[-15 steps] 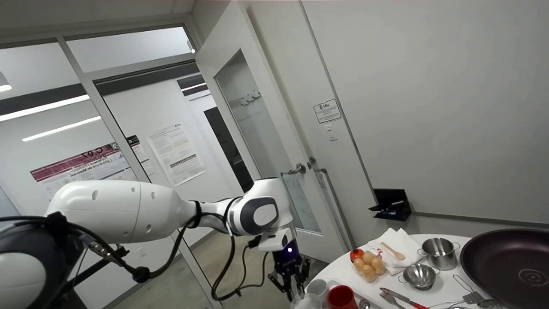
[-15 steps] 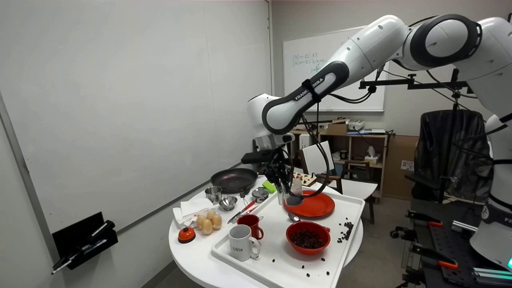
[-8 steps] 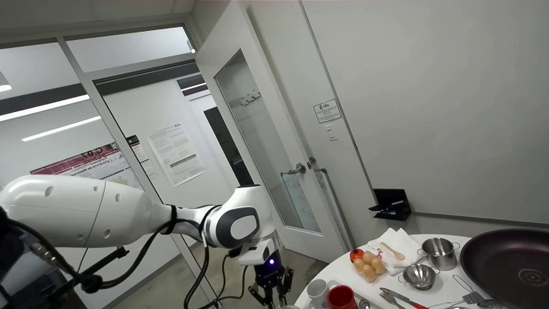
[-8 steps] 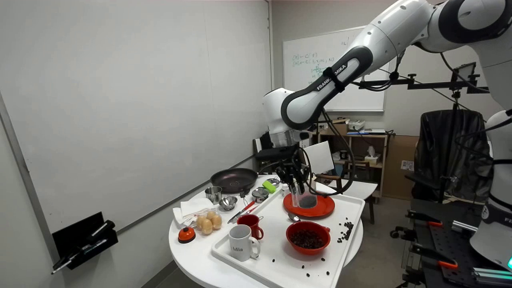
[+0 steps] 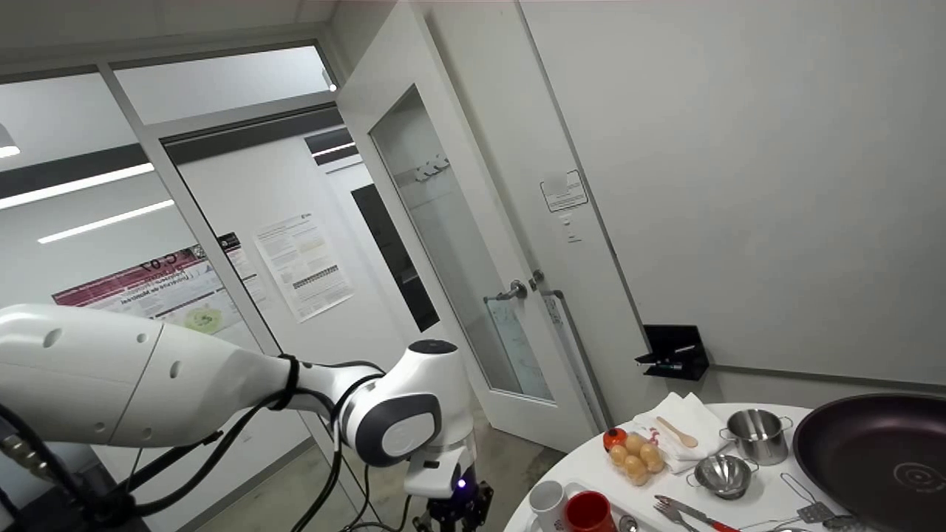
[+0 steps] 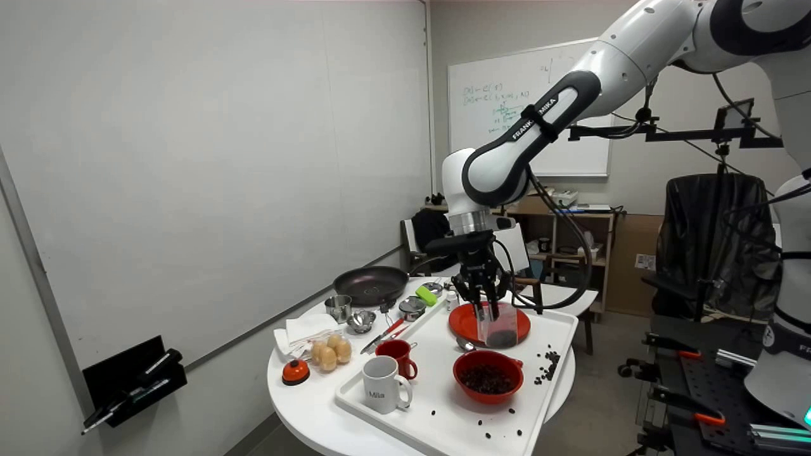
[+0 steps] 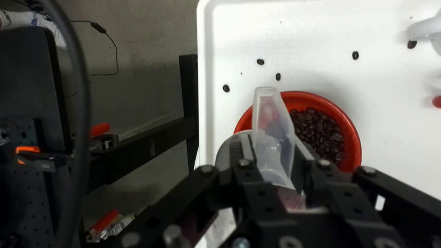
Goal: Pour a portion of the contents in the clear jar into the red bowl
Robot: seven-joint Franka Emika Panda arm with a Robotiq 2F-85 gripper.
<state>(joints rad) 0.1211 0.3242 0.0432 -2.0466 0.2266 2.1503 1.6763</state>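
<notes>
Aimed straight down, the gripper (image 6: 486, 310) has the clear jar (image 6: 505, 324) in a narrow hold, the handle (image 7: 274, 141) pinched between its fingers (image 7: 244, 172) in the wrist view. The jar hangs close to upright with dark contents (image 6: 502, 340) at its bottom. Overhead in an exterior view, the robot arm (image 6: 554, 111) slants down from the upper right and bends at the wrist (image 6: 461, 180); in the wrist view a black cable (image 7: 82, 124) hangs alongside. The red bowl (image 6: 488, 398), part filled with dark beans (image 6: 486, 379), sits on the white tray (image 6: 434, 383) just in front of the jar in an exterior view; from the wrist, the handle overlaps the bowl's rim. A red plate (image 6: 462, 323) shows behind the jar, though whether the jar is directly over it cannot be told. Close by on the side toward the robot's base, the tray's raised edge runs past the bowl, with loose beans (image 6: 552, 359) along it and floor (image 7: 148, 43) beyond. On the opposite side, a wider stretch of tray separates the bowl from a white mug (image 6: 379, 385) and a red mug (image 6: 393, 354). Farther out, the rim of the round table (image 6: 298, 405) curves past the tray, a dark pan (image 6: 370, 285) at the far end.
</notes>
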